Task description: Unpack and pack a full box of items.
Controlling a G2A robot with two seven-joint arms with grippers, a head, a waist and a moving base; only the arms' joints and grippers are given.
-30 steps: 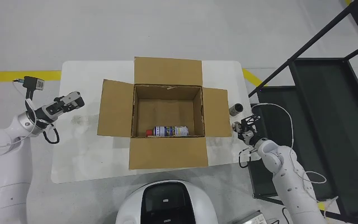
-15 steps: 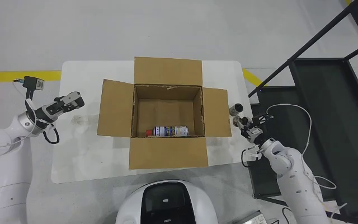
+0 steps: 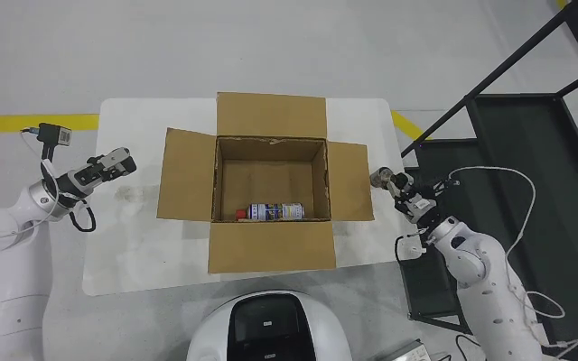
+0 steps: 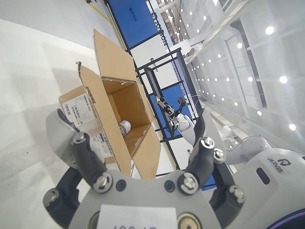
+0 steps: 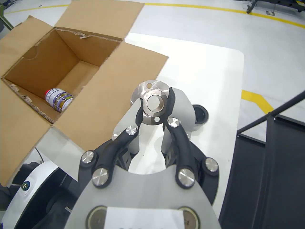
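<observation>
Brown corrugated cardboard: the box (image 3: 271, 113) stands in the middle of the white table (image 3: 135, 244), all four flaps folded outward and the far rim ragged. I record one item inside, a spray can (image 3: 275, 211) with a red cap and a printed white label. It lies on its side on the box floor against the near wall, cap to the left.

The right gripper (image 3: 395, 181) hangs over the right edge of the table, just beyond the right flap. From above I cannot read its grip; the right wrist view settles it. The jaws are clenched on a silver metal flange (image 5: 155, 103), a round disc with a raised hub, a centre bore and small holes in its rim. Just beside it a dark cylindrical part (image 5: 200, 117) stands upright on the table.

The left gripper (image 3: 124, 162) sits at the left edge of the table, well apart from the box, jaws spread wide with nothing between them. The left wrist view adds white shipping labels (image 4: 78, 108) on the box's left outer wall, which the left flap covers from above.
</observation>
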